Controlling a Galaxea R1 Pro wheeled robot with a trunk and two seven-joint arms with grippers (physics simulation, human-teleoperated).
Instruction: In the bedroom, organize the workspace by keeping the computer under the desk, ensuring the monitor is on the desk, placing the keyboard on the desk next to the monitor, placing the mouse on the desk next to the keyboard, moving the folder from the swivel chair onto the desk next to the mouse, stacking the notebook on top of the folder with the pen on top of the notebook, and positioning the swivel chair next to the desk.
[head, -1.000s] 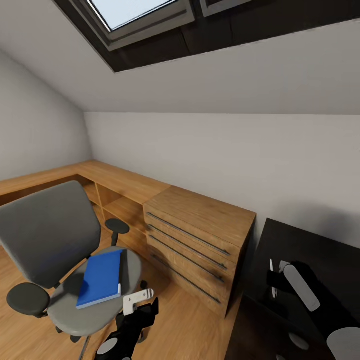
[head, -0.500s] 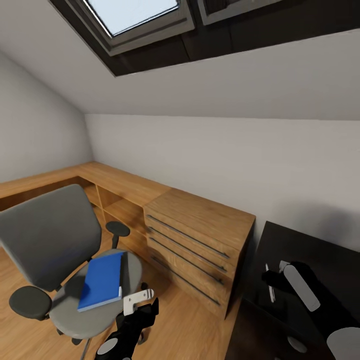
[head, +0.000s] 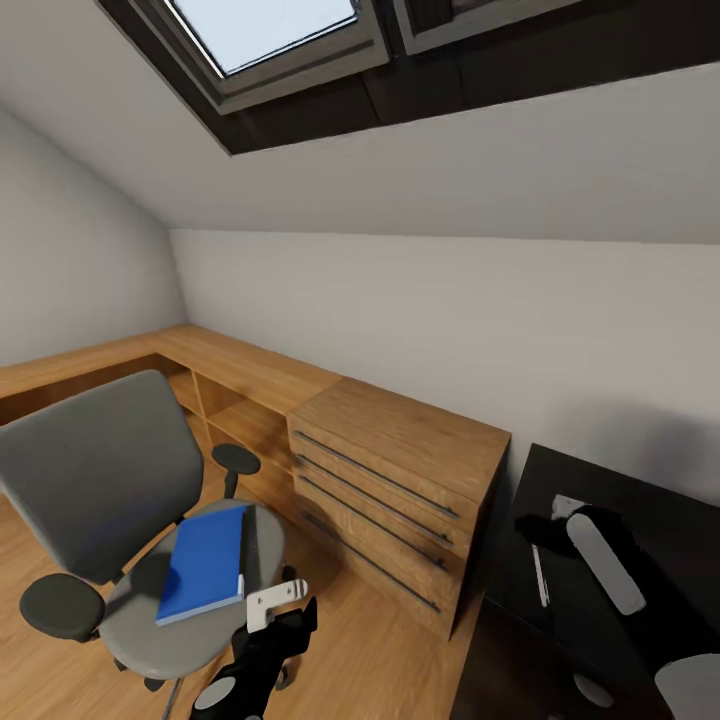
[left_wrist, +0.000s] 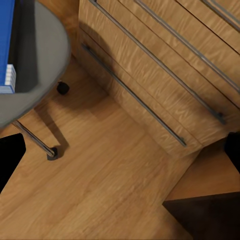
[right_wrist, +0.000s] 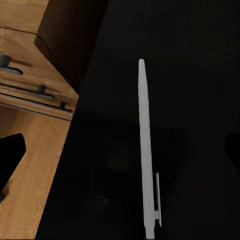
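The swivel chair (head: 100, 470), grey with black armrests, stands at the left on the wooden floor. The blue folder (head: 205, 560) lies flat on its seat and also edges into the left wrist view (left_wrist: 7, 40). My left gripper (head: 285, 608) hovers low beside the seat's right rim, open and empty (left_wrist: 121, 155). At the right, the thin white pen (head: 540, 575) lies on the glossy black desk (head: 640, 490). My right gripper (head: 532, 525) hangs just above the pen (right_wrist: 145, 150), open, its fingers well apart on either side (right_wrist: 121, 155).
A light wooden dresser (head: 400, 480) with several drawers stands between the chair and the desk, joined to a long wooden shelf unit (head: 200, 370) along the wall. Bare wooden floor (left_wrist: 110, 175) lies between the chair's base and the dresser. A sloped ceiling with a skylight (head: 270, 30) is overhead.
The pen lay about flat at my right gripper's fingers a second ago. It still lies flat on the desk, and the gripper has drawn back above it. The view shifted slightly.
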